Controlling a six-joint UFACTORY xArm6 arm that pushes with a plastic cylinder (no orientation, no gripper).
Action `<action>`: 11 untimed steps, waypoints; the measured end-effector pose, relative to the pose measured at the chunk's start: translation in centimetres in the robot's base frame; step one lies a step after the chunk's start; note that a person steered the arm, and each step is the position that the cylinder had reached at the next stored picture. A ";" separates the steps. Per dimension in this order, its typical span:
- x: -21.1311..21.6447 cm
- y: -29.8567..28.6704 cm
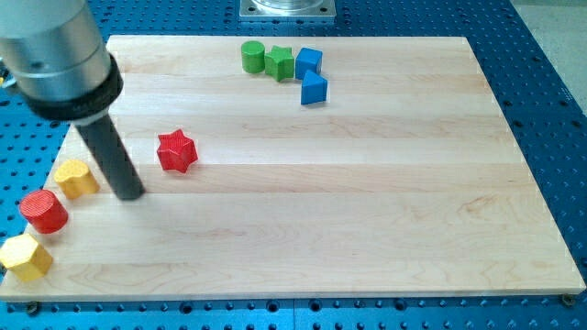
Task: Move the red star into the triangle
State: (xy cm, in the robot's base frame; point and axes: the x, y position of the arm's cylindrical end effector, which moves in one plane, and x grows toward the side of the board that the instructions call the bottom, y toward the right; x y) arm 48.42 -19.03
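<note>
The red star (177, 151) lies on the wooden board (367, 202) at the view's left. The blue triangle (314, 89) sits near the view's top centre, just below a blue cube (308, 62). My tip (130, 194) rests on the board a little to the left of and below the red star, apart from it. The dark rod rises up and left to the grey arm body (55, 55).
A green cylinder (252, 56) and a green star (280, 63) sit left of the blue cube. At the left edge lie a yellow block (75, 178), a red cylinder (43, 211) and a yellow hexagon (26, 257). Blue perforated table surrounds the board.
</note>
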 end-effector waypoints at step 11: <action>-10.7 25.0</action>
